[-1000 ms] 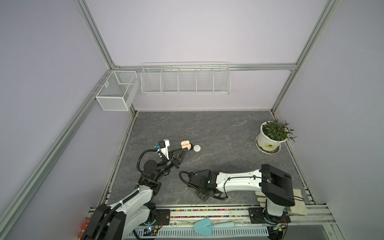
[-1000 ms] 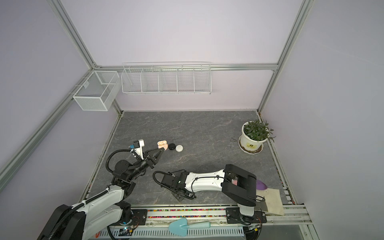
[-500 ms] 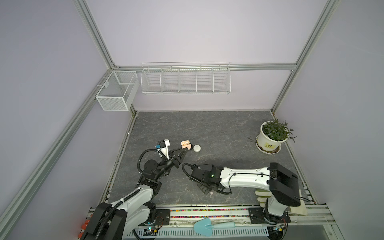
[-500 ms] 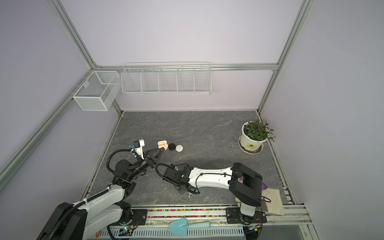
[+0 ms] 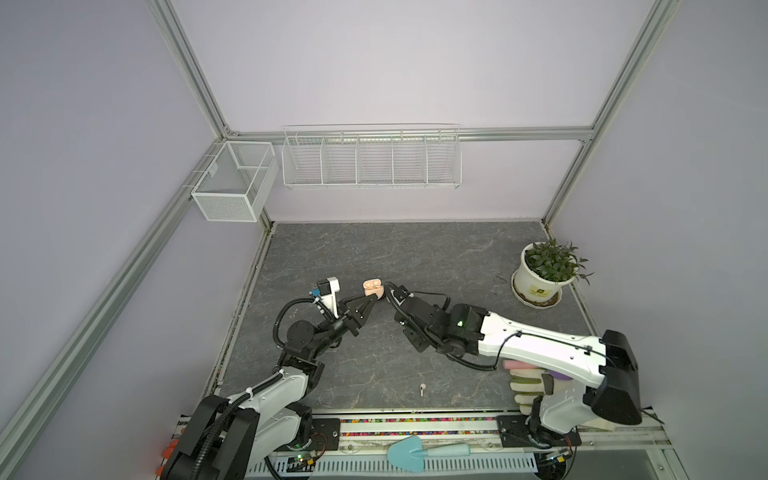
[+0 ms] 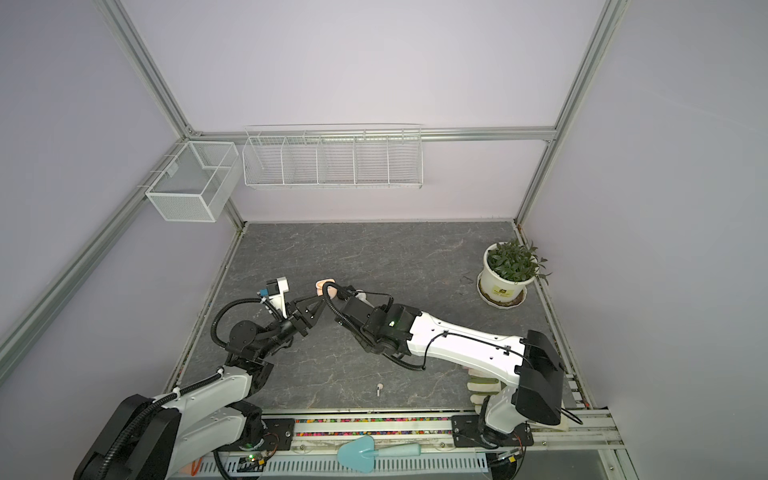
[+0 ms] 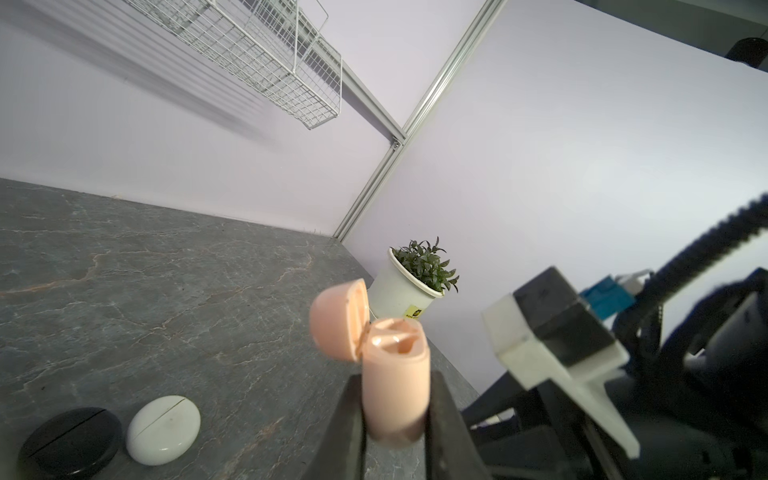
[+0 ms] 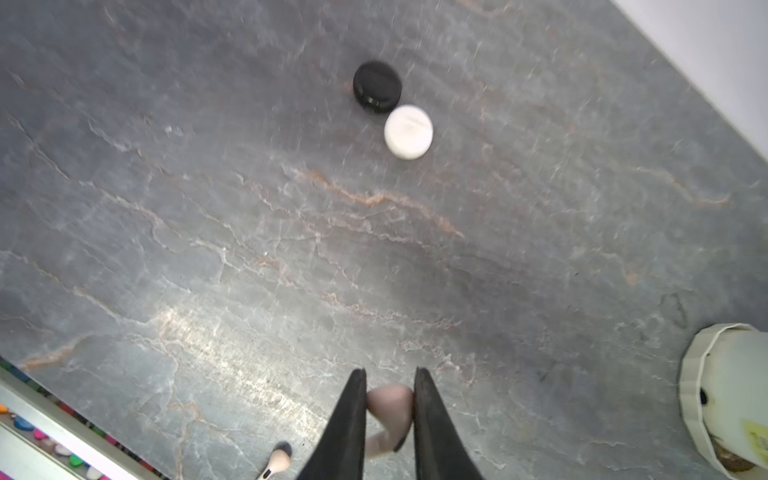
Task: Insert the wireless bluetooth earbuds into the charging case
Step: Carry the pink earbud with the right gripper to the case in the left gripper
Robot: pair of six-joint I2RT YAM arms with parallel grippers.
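Two grippers now meet over the grey marbled bench (image 5: 436, 257): the left gripper (image 5: 371, 302) pinches an open pale-pink plastic charging case (image 7: 397, 386) upright, lid flipped back, while the right gripper (image 8: 390, 371), having swung in from the front edge, clamps a pale-pink stemmed earbud (image 8: 388, 405) just beside it. Insertion looks next; a second small stemmed earbud (image 5: 422, 389) lies loose near the front.

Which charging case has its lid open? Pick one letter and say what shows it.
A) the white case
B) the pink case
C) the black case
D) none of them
B: in the left wrist view the pink case, clamped upright in the left gripper, has its lid flipped back, while the black case and the white case lie shut on the table.
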